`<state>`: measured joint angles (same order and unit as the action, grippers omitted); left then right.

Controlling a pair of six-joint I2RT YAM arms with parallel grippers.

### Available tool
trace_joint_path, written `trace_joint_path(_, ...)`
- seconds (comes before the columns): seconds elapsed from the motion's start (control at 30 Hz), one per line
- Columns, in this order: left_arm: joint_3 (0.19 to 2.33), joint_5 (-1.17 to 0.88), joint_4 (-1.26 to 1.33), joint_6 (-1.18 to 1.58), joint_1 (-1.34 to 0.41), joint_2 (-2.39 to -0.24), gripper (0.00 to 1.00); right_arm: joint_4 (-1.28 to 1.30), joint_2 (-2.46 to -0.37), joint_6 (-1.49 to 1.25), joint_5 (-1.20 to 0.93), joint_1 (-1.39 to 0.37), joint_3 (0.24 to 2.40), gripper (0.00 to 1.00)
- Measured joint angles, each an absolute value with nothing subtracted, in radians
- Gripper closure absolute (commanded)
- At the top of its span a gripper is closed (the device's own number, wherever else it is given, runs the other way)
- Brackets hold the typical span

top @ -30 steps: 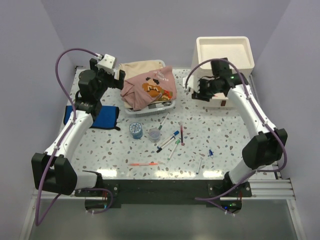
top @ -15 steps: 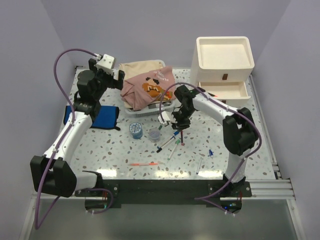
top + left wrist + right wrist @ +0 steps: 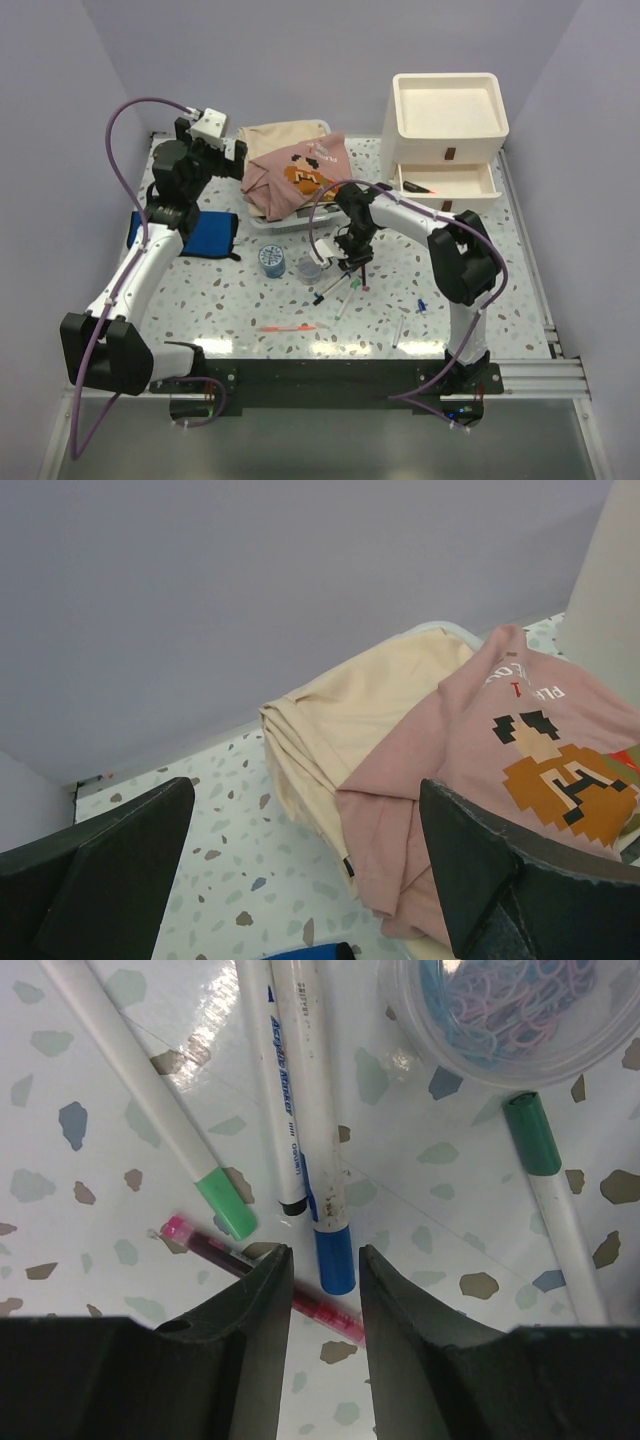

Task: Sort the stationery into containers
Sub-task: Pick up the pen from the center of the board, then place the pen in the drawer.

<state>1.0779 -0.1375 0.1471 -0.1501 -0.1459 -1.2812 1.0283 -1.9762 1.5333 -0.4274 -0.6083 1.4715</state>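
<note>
My right gripper (image 3: 352, 262) is low over a cluster of pens (image 3: 340, 280) at mid-table. In the right wrist view it (image 3: 324, 1257) is open, with the jaws on either side of a blue-capped marker lying on the table. A pink pen, a light-green-capped marker (image 3: 165, 1120), a dark-green-capped marker (image 3: 552, 1195) and a clear cup of clips (image 3: 500, 1010) lie close by. The cream drawer unit (image 3: 447, 105) stands back right, its lower drawer (image 3: 445, 180) open with an orange pen (image 3: 420, 188) inside. My left gripper (image 3: 235, 160) is open and empty, raised by the clothes.
A clear basket of pink and beige clothes (image 3: 295, 180) sits back centre, also in the left wrist view (image 3: 470, 750). A blue cloth (image 3: 200, 235) lies left. A blue tape roll (image 3: 271, 259), an orange pen (image 3: 285, 327) and more small pens (image 3: 398, 330) lie about the front.
My right arm swung from the open drawer to the pen cluster and came down over the blue-capped marker. The drawer stays open. The left arm has not moved.
</note>
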Motion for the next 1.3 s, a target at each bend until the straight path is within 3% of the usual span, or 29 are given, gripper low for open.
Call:
trace_joint_path(0.23,1.078,-0.138,0.145,-0.15,-0.145,-1.282,0.0,0.954,-2.009,1.538,-0.391,-0.609,1.439,0.67)
trace_joint_path(0.37,1.078,-0.138,0.145,-0.15,-0.145,-1.283,0.0,0.922,-2.007,1.537,-0.383,-0.611,1.42,0.87)
trace_joint_path(0.4,1.078,-0.138,0.145,-0.15,-0.145,-1.285,0.0,0.918,-2.005,1.538,-0.383,-0.611,1.417,0.99)
trace_joint_path(0.43,1.078,-0.138,0.146,-0.15,-0.145,-1.287,0.0,0.911,-2.0,1.535,-0.383,-0.611,1.411,1.0)
trace_joint_path(0.8,1.078,-0.138,0.16,-0.153,-0.145,-1.303,0.0,0.979,-1.92,1.507,-0.334,-0.55,1.469,1.0)
trace_joint_path(1.0,1.078,-0.138,0.187,-0.154,-0.145,-1.303,0.0,1.046,-1.767,1.551,-0.245,-0.389,1.636,1.0)
trace_joint_path(1.3,1.078,-0.158,0.225,-0.141,-0.145,-1.303,0.0,1.051,-1.767,1.537,-0.162,-0.137,1.838,1.0)
